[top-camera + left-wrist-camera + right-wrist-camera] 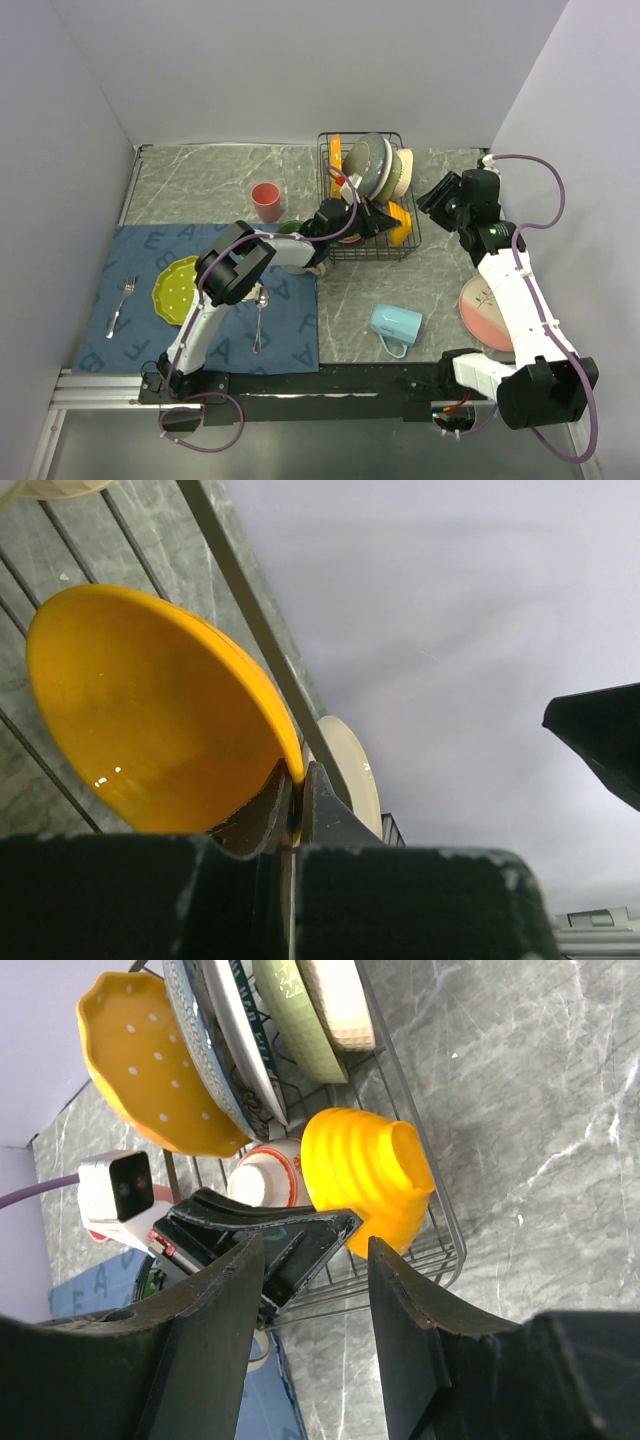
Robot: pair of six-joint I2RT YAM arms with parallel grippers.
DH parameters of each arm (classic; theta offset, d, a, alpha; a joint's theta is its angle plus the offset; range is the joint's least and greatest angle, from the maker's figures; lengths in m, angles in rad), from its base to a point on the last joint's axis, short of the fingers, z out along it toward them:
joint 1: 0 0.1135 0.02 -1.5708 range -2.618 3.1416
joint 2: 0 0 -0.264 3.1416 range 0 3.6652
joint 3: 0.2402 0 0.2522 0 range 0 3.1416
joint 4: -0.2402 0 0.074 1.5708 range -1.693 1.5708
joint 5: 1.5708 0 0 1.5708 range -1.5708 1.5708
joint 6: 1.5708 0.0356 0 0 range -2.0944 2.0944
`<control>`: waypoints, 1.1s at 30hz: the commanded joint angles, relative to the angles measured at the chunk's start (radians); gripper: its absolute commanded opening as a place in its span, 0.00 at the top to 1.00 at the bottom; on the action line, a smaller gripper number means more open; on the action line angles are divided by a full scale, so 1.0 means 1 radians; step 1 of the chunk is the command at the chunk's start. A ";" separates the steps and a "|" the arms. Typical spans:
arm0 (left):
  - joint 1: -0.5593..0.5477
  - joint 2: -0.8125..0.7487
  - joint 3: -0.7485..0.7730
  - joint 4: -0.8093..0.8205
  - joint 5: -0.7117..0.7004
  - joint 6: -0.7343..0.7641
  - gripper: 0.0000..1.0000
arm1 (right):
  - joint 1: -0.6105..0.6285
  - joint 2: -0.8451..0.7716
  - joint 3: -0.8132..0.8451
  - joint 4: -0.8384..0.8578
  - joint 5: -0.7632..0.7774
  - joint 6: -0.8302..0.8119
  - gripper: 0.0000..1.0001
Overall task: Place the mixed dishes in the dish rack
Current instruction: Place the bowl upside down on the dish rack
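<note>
The left tool (pixel 297 780) clamps the orange bowl (pixel 150 710) by its rim, tipped sideways in the dish rack (pixel 362 134); right tool (pixel 315 1255) apart.

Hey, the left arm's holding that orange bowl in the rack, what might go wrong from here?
The left gripper pinches the orange bowl only by its thin rim, so it might slip or tip on release. The open right gripper hovers close to the dish rack, so the arms could bump.

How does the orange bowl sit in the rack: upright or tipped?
Tipped: the orange bowl lies on its side, left gripper pinching its rim.
</note>
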 commanded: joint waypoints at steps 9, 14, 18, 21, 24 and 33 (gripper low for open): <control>-0.015 -0.020 0.058 0.078 0.063 0.015 0.99 | -0.015 -0.029 -0.021 0.012 0.002 -0.007 0.47; -0.011 -0.017 0.048 0.125 0.089 -0.008 0.99 | -0.018 -0.029 -0.022 0.012 -0.001 -0.009 0.47; -0.001 -0.026 0.012 0.189 0.100 -0.030 0.99 | -0.020 -0.029 -0.028 0.013 -0.004 -0.010 0.47; 0.017 -0.021 -0.014 0.249 0.113 -0.060 0.99 | -0.020 -0.032 -0.030 0.015 -0.005 -0.007 0.47; 0.035 -0.003 -0.035 0.315 0.133 -0.097 0.99 | -0.020 -0.035 -0.028 0.013 -0.005 -0.009 0.47; 0.045 0.060 0.014 0.355 0.176 -0.142 0.99 | -0.020 -0.037 -0.019 0.010 -0.004 -0.009 0.47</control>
